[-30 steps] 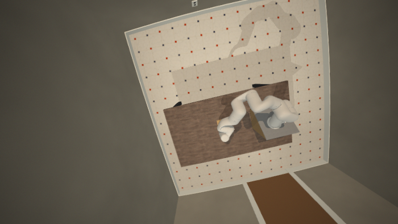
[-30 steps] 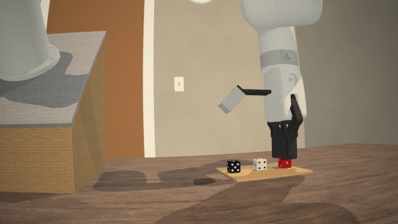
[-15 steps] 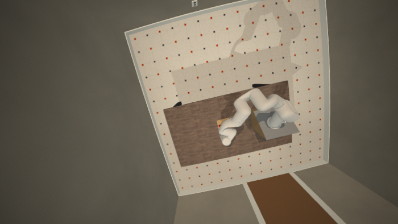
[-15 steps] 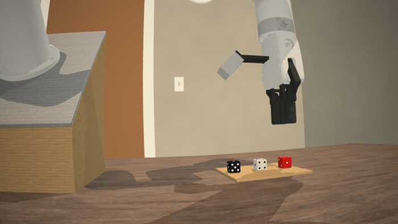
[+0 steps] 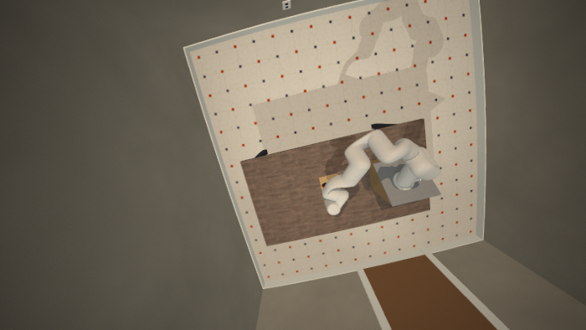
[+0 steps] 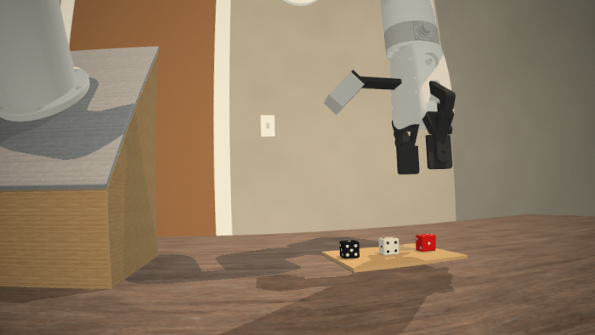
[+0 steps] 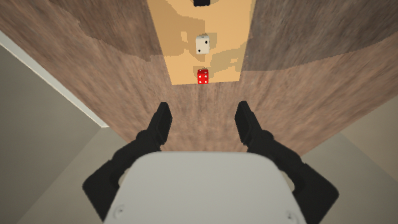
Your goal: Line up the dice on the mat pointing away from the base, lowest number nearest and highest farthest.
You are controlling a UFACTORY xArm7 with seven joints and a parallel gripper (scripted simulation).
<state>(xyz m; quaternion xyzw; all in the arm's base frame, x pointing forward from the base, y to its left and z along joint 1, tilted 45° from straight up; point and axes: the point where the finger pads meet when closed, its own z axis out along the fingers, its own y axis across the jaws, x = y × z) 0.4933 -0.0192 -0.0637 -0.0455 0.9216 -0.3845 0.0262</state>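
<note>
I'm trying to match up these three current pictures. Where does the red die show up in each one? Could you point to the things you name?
Top: not visible; the robot's arm (image 5: 357,165) covers that part of the mat.
Exterior: right of centre, below the middle, the rightmost die (image 6: 426,242) (image 7: 202,77).
Wrist: just above the middle, between the white die and the mat's near edge.
Shared landmark: the tan mat (image 5: 324,180) (image 6: 357,265) (image 7: 182,72).
</note>
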